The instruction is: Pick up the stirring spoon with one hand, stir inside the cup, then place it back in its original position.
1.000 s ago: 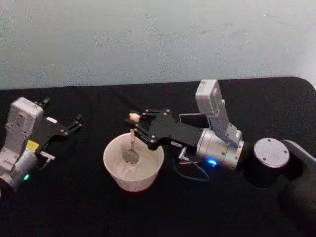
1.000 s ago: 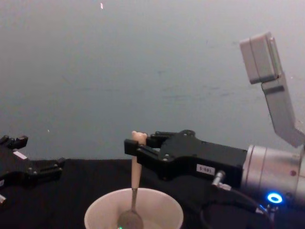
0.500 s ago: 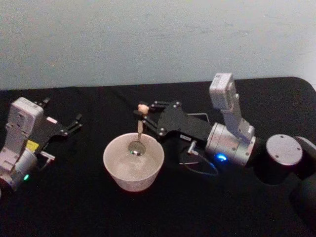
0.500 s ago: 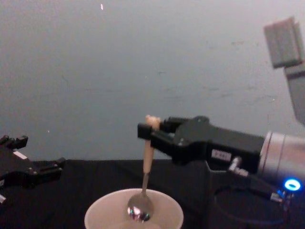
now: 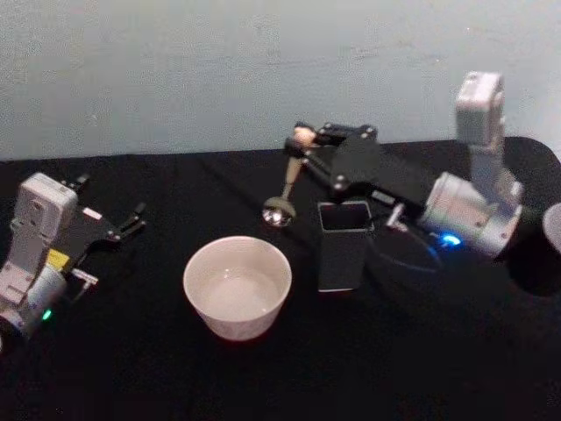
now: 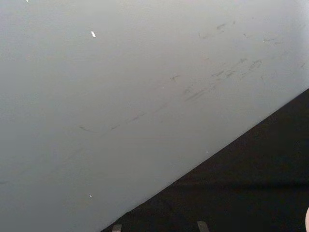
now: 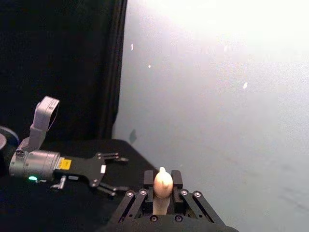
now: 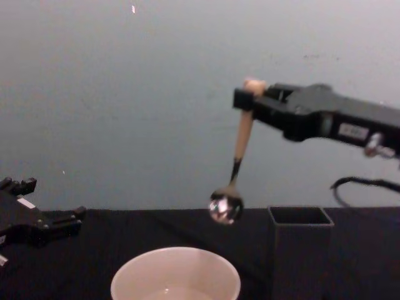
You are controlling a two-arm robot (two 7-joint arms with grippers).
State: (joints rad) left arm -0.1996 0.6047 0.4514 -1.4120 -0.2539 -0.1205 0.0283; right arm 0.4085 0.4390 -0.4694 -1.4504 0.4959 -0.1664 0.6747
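While the right pincer [image 5: 304, 147] clamped the stirring spoon [image 5: 290, 178] by its bear-head end, its bowl hung in air left of the dark holder [image 5: 344, 247], on the far side of the cup [image 5: 237, 285]. Tilted so, it might catch the holder's narrow rim. The left pincer [image 5: 130, 219] idled at left, spread apart.

The spoon [image 8: 239, 149] had a shiny metal bowl like a little mirror and a dull, smooth peach handle. The cup [image 5: 235, 321] looked smooth and a bit glossy. The box [image 5: 342, 260] was dull dark grey. The tabletop [image 5: 421, 351] looked like dull black cloth.
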